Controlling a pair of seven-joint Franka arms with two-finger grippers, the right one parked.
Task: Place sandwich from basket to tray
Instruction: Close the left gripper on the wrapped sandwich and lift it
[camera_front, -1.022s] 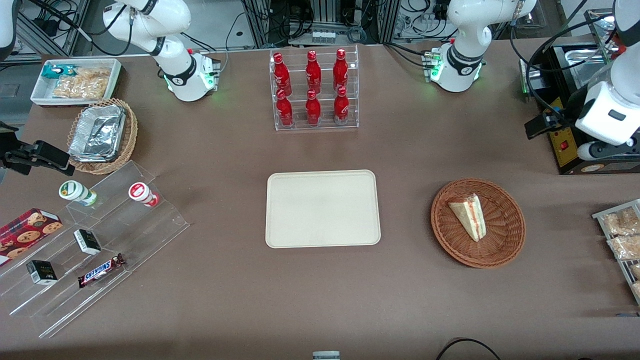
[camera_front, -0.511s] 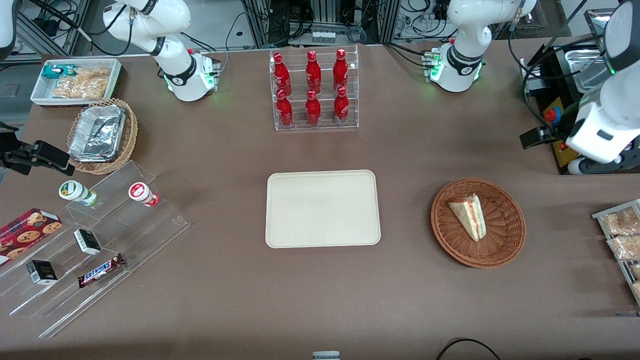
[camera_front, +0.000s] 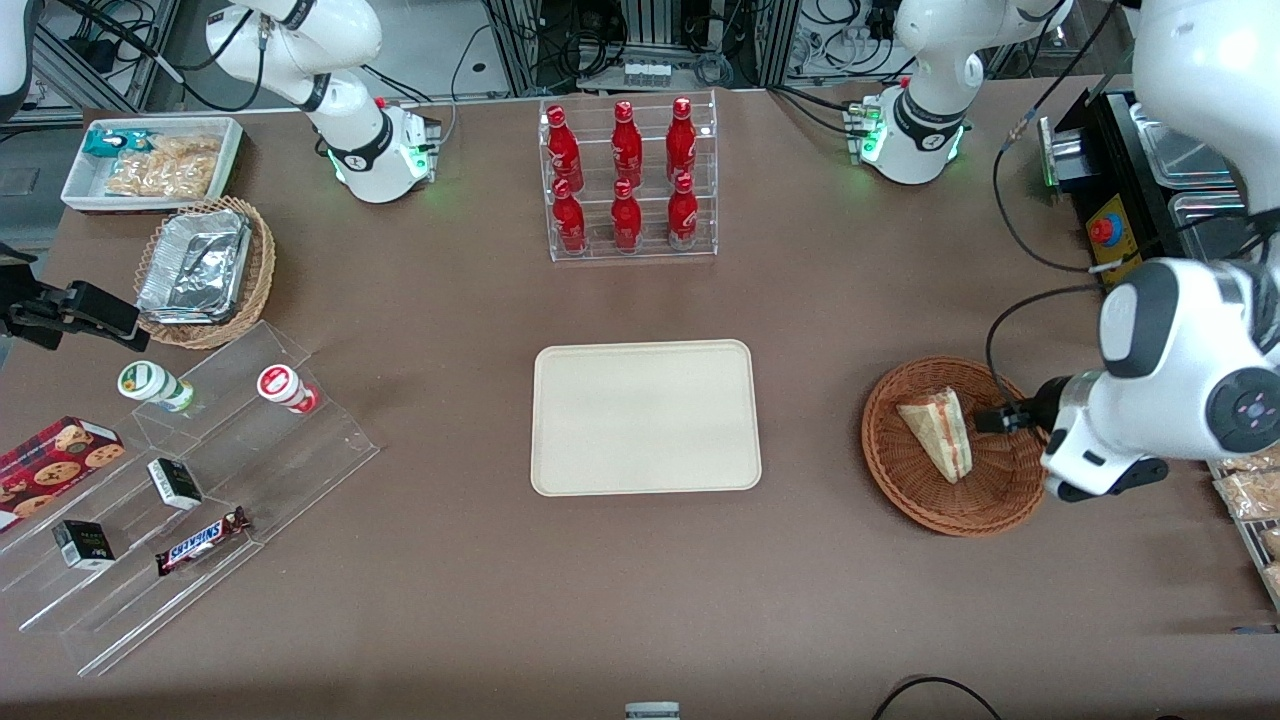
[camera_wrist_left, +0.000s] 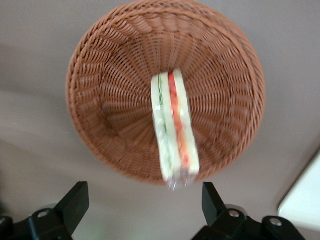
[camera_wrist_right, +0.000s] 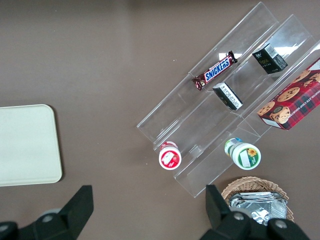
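The sandwich (camera_front: 937, 433), a pale wedge with red and green layers, lies in the round reddish-brown basket (camera_front: 900, 480). In the left wrist view the sandwich (camera_wrist_left: 174, 132) stands on edge in the middle of the basket (camera_wrist_left: 100, 65). My left gripper (camera_wrist_left: 144, 205) is open, its black fingers (camera_wrist_left: 75, 205) spread wide above the basket, with nothing between them. In the front view the left arm's wrist (camera_front: 1090, 450) hangs over the basket's edge toward the working arm's end. The cream tray (camera_front: 645, 417) lies flat at the table's middle, beside the basket.
A clear rack of red bottles (camera_front: 627, 180) stands farther from the front camera than the tray. Bagged snacks (camera_front: 1245, 470) and a black box (camera_front: 1130, 250) sit near the working arm. A stepped acrylic shelf (camera_front: 200, 470) and a tan basket of foil trays (camera_front: 205, 270) lie toward the parked arm's end.
The left arm has swung down from beside the black box to the basket's edge, nearer the front camera. Sandwich, basket and tray have not moved.
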